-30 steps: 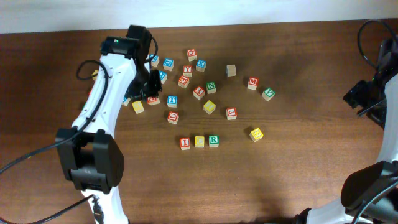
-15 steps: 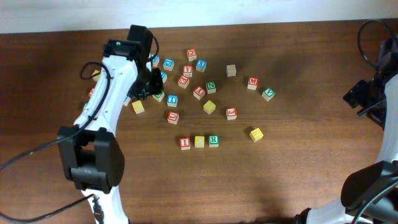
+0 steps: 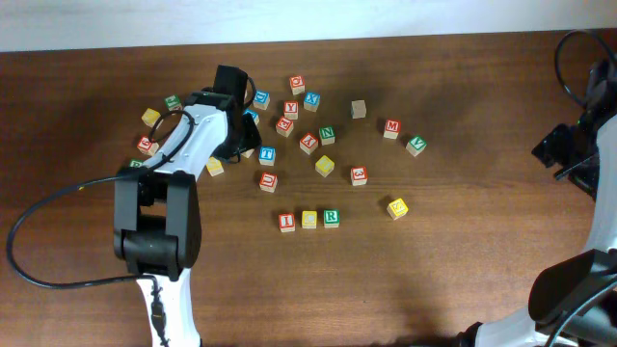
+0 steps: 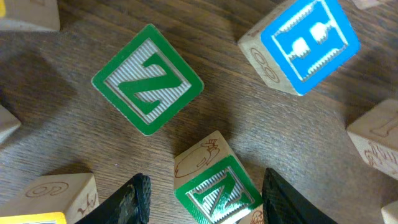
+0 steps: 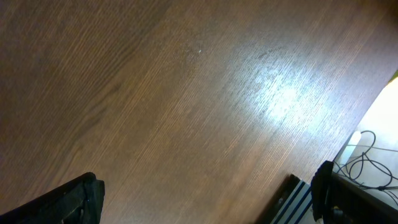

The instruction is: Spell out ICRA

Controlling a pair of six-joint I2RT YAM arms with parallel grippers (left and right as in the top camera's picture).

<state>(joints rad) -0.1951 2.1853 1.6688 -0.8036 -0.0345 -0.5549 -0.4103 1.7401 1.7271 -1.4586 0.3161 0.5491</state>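
Left wrist — left gripper [image 4: 205,182] apart around green cube [image 4: 217,194] | right gripper [image 5: 208,177] wide apart

Evenly lit and sharp, with a glare patch on the table [image 5: 280,93].

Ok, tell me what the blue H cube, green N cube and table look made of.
Blue H cube: looks like pale unpainted wood, with line drawings on its side; top face blue paint over ribbed relief. Green N cube: same ribbed face, green paint, probably wood too. Table: dark wood grain, slight sheen; solid or laminate, unclear.
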